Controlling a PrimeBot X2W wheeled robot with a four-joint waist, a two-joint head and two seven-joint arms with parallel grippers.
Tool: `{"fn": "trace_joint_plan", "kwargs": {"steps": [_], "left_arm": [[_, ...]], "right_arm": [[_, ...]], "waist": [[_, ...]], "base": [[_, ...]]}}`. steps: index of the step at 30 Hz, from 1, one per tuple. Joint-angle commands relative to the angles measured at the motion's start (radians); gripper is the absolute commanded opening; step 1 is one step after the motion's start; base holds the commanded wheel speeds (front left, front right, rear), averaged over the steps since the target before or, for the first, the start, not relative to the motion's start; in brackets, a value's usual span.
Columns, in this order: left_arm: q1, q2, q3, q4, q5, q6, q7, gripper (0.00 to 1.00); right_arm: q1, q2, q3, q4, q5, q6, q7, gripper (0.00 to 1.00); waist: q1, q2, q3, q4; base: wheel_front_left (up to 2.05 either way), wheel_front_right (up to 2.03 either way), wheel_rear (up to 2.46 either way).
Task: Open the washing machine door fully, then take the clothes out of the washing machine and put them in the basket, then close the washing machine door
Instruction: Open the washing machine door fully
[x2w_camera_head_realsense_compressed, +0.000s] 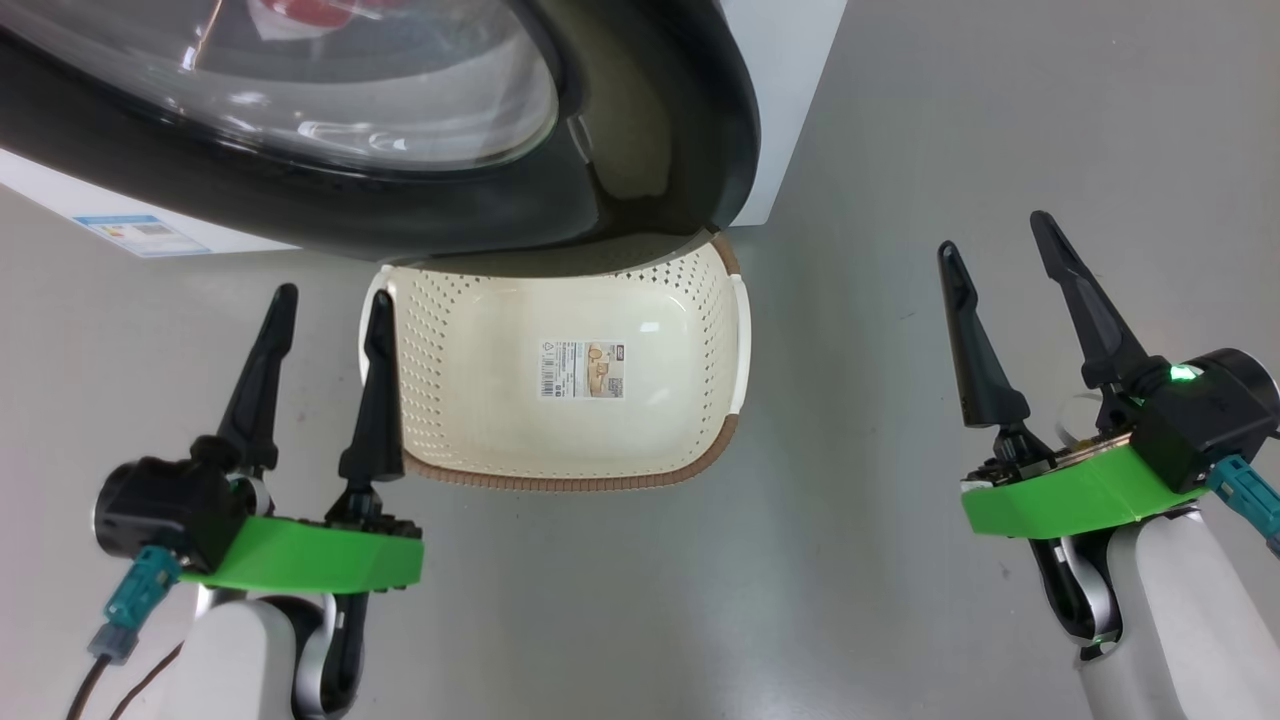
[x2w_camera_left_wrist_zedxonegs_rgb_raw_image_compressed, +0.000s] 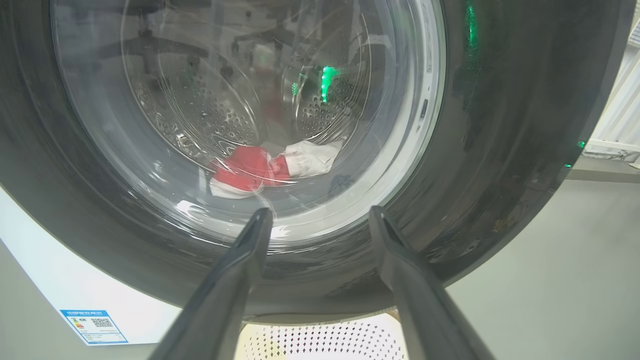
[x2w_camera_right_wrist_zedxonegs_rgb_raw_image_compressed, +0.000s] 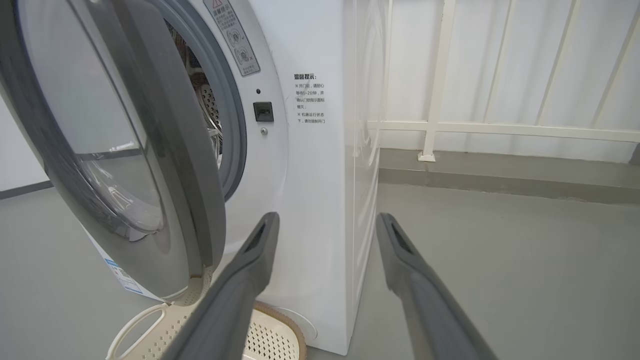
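Jaws spread wide both sides, empty; part-open door (x2w_camera_head_realsense_compressed: 300, 205) overhangs basket (x2w_camera_head_realsense_compressed: 560, 482); clothes (x2w_camera_left_wrist_zedxonegs_rgb_raw_image_compressed: 245, 167) behind door glass.

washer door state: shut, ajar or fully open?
Ajar. In the right wrist view the washing machine door stands swung away from the grey rubber ring, not folded fully back.
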Motion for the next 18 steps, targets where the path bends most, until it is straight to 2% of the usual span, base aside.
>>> {"fn": "trace_joint_plan", "kwargs": {"steps": [1,2,3,4,5,10,18], "left_arm": [[0.000,0.019,0.034,-0.030,0.013,-0.002,-0.005,1.00],[0.000,0.019,0.034,-0.030,0.013,-0.002,-0.005,1.00],[-0.001,0.019,0.034,-0.030,0.014,-0.002,-0.005,1.00],[-0.001,0.019,0.034,-0.030,0.014,-0.002,-0.005,1.00],[-0.001,0.019,0.033,-0.029,0.014,-0.002,-0.005,1.00],[0.000,0.019,0.035,-0.027,0.018,-0.002,-0.005,1.00],[-0.012,0.019,0.025,-0.022,-0.002,-0.005,-0.005,1.00]], "right_arm": [[0.001,0.006,0.022,-0.018,0.006,0.005,-0.006,1.00],[0.001,0.006,0.022,-0.018,0.006,0.005,-0.006,1.00],[-0.001,0.007,0.021,-0.016,0.006,0.005,-0.006,0.73],[-0.003,0.007,0.022,-0.013,0.006,0.005,-0.006,0.29],[-0.006,0.007,0.026,-0.007,0.006,0.005,-0.006,0.00],[-0.047,0.012,0.043,0.064,0.073,0.005,-0.006,0.00],[-0.253,0.018,0.122,0.237,0.309,0.005,-0.006,0.00]], "waist": [[0.0000,0.0000,0.001,0.000],[0.0000,0.0000,0.001,0.000],[0.0000,0.0000,0.001,0.001],[0.0000,0.0000,0.002,0.001],[0.0000,0.0000,0.002,0.001],[0.0000,0.0000,0.003,-0.003],[0.0000,0.0000,0.007,-0.001]], "base": [[0.00,0.00,0.00],[0.00,0.00,0.00],[0.00,0.00,0.00],[0.00,0.00,0.00],[0.00,0.00,0.00],[0.00,0.00,0.00],[0.00,0.00,0.00]]}}
